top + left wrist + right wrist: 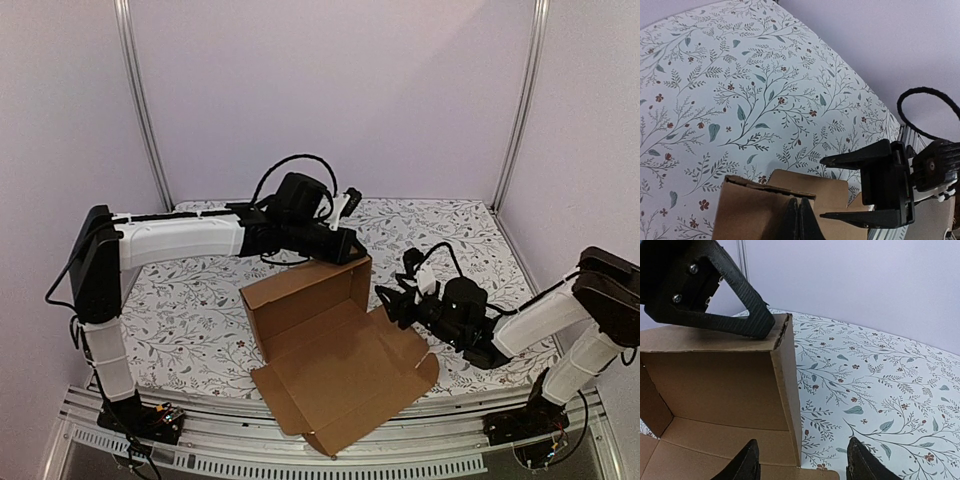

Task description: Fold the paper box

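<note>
**Top external view.** Item 1: brown corrugated cardboard box (335, 350), centre of frame on the floral-print table cover (190, 310). Its far wall and two side walls stand upright, and the broad lid panel lies flat toward the slotted aluminium rail (250, 455) along the bottom. Item 2: left gripper (350, 250), reaching in from the left and sitting on the box's upper right corner. Item 3: right gripper (388, 300), just beside the right side wall. A black cable loop (290, 160) arches above the left wrist, with an aluminium post (140, 100) at upper left.

**Left wrist view.** The left gripper (798, 220), at bottom centre, has its fingers pressed together with only a thin seam between them, tips at the cardboard's top edge. I cannot tell whether any cardboard is pinched. The right gripper (822, 188) shows at lower right, spread wide.

**Right wrist view.** The right gripper (804, 441) is spread wide and holding nothing, and the box's side wall edge stands between its fingers. A left-gripper finger (740, 315) rests on the box corner at upper left and hides part of the lilac wall (865, 280).
</note>
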{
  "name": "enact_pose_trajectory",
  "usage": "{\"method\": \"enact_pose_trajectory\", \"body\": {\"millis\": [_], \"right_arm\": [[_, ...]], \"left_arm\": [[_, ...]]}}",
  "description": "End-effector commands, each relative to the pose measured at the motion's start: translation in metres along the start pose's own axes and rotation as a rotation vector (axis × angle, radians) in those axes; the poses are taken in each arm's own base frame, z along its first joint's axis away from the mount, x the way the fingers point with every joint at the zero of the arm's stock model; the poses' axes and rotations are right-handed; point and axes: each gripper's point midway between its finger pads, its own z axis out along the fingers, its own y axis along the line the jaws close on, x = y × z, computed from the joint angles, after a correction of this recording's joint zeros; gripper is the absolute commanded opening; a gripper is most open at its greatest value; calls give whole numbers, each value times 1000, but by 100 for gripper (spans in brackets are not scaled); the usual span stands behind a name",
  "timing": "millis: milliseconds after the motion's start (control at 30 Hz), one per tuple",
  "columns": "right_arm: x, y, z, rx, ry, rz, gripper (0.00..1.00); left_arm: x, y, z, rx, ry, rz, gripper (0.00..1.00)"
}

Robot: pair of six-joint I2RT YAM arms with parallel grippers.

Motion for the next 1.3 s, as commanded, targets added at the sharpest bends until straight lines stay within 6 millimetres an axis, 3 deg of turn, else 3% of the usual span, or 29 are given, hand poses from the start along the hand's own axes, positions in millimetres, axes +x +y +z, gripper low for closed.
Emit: {"method": "enact_pose_trajectory", "body": {"millis": [0, 200, 367, 567, 733, 933, 1267], "right_arm": [[19, -6, -25, 13, 236, -8, 59], [5, -9, -69, -9, 371, 9, 60], [15, -16, -113, 6, 502, 95, 65], [38, -21, -155, 39, 640, 218, 66], [48, -15, -168, 43, 701, 353, 66], [76, -12, -177, 72, 806, 435, 58], [103, 2, -163, 29, 919, 421, 48]], "left_arm": [[12, 2, -10, -32, 58, 22, 0], [-17, -6, -34, -15, 1, 61, 0], [-36, -19, -58, -3, -37, 94, 6], [-33, -24, -76, -4, -23, 109, 9], [-20, -14, -82, -46, 2, 107, 18], [-4, -2, -92, -100, 14, 111, 29], [23, 16, -110, -151, 16, 74, 37]]}}
